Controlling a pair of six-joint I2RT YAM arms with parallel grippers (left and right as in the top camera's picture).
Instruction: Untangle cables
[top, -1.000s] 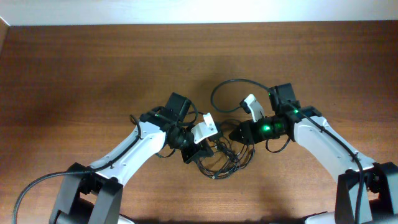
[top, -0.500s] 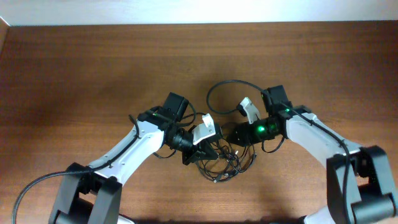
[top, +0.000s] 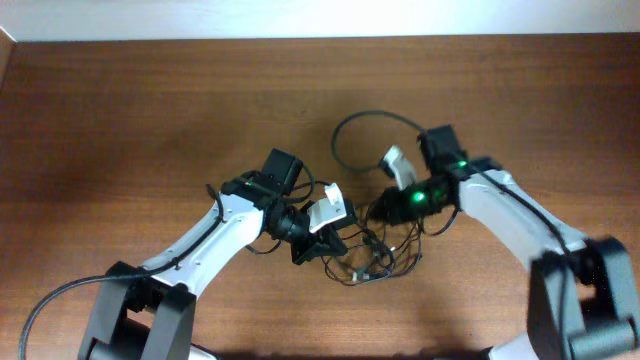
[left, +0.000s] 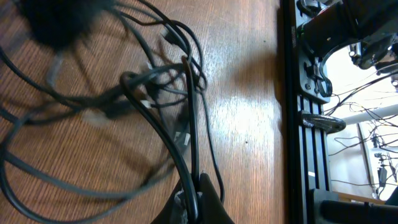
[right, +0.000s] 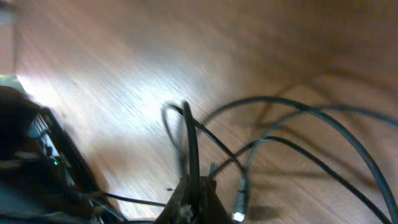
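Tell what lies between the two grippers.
The cables, a tangled bundle, span from the left gripper to the right gripper, each shut on a strand; the overhead view shows it.

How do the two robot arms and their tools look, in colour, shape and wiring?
The left arm and right arm have white shell links with black joints. Each wrist carries a small white block. The left tool and right tool are black. Green lights glow on the right arm. A thick black cable trails from the left base.
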